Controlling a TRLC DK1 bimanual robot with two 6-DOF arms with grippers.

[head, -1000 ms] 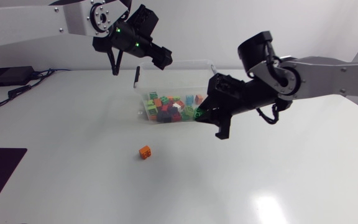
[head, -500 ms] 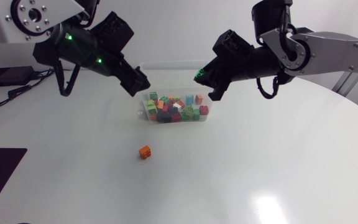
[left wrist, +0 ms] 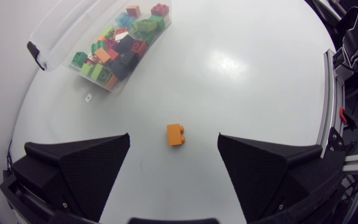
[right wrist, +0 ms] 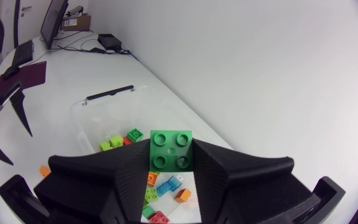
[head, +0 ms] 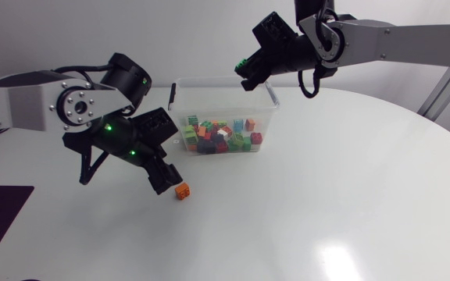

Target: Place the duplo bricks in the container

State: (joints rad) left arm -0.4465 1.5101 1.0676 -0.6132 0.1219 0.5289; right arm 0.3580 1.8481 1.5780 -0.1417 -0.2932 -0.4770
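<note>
Nearest, one orange brick (head: 182, 190) is lying loose on the table (head: 326, 203), being approached from above by the left pincer (left wrist: 173, 138), which is spread wide and not touching it. Beyond, most bricks are being held in the container (head: 221, 79). A green brick (right wrist: 171, 149) is being pinched by the right pincer (head: 246, 74) above its far rim, so little seems left.

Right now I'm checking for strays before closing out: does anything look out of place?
Yes: one orange brick lies alone on the table, outside the container with the other bricks. It sits below the open fingers of the left gripper, touching neither. The right gripper holds a green brick.
</note>
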